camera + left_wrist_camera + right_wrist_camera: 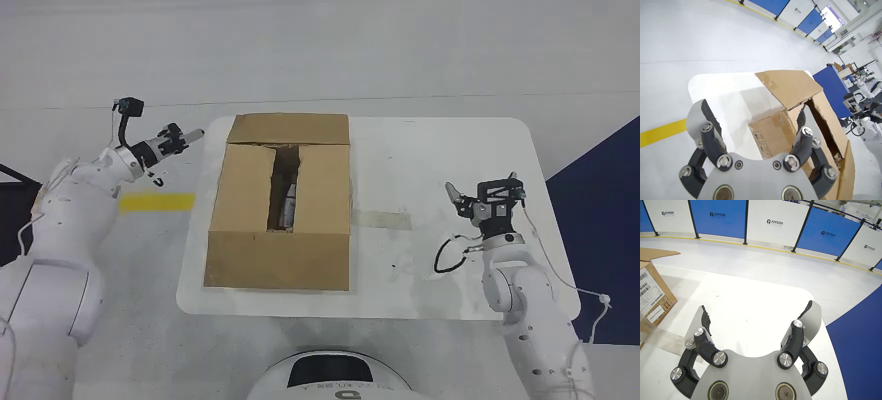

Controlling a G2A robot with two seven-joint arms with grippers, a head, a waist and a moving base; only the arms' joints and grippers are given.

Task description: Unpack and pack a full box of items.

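A brown cardboard box stands on the left half of the white table. Its two long top flaps lie nearly closed, with a narrow dark slot between them where some items show. The far end flap stands out flat. My left gripper hovers open beyond the table's left edge, by the box's far left corner, holding nothing. In its own view the box lies just ahead of the gripper. My right gripper stands open and empty above the table's right side, well apart from the box.
A strip of clear tape lies on the table just right of the box. A yellow line marks the floor to the left. Blue and white partition panels stand in the room beyond.
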